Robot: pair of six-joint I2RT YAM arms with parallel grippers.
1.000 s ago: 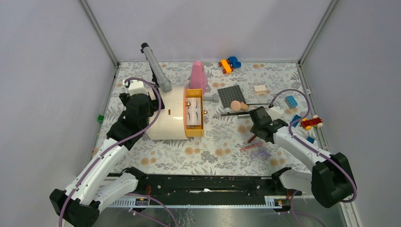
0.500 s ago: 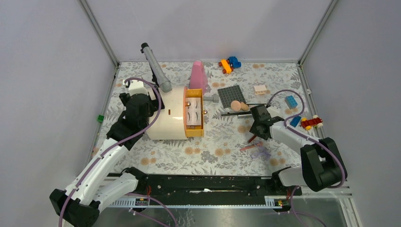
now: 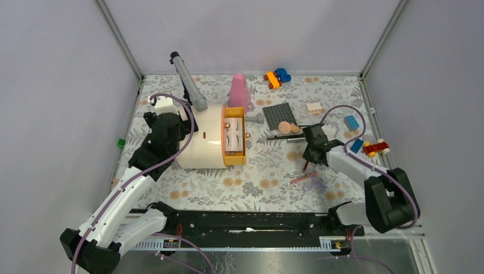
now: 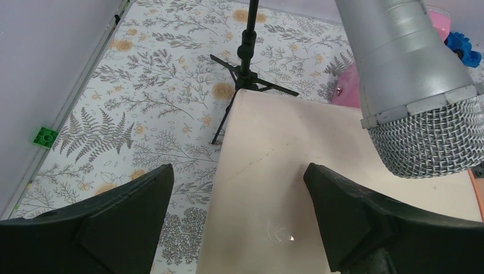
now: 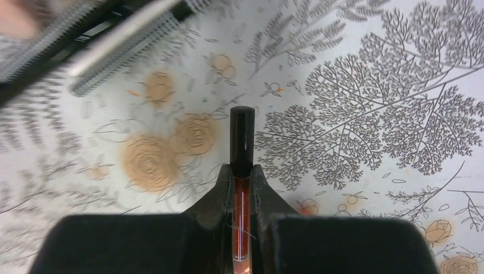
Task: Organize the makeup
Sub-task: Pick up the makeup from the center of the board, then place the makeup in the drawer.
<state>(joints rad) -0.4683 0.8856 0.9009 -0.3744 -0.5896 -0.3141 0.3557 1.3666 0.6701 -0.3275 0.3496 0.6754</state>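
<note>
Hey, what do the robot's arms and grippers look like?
The left arm and right arm are white shells with black joints, each with a looping lilac cable. The left gripper and right gripper are black, with matte wedge-shaped fingers. No markings show.

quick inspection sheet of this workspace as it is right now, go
surface: floral cloth, lying flat.
job's things: red tube in the right gripper; sponge and puff at the near edge of the grey plate; brushes beside it; pink tube on the cloth; lashes in the open drawer.
clutter: microphone, pink bottle, bricks, toy car.
grippers: left gripper open above the organizer; right gripper shut on the red tube.
cables: purple cable looped along each arm; no snag seen.
surroundings: grey walls, metal frame posts.
</note>
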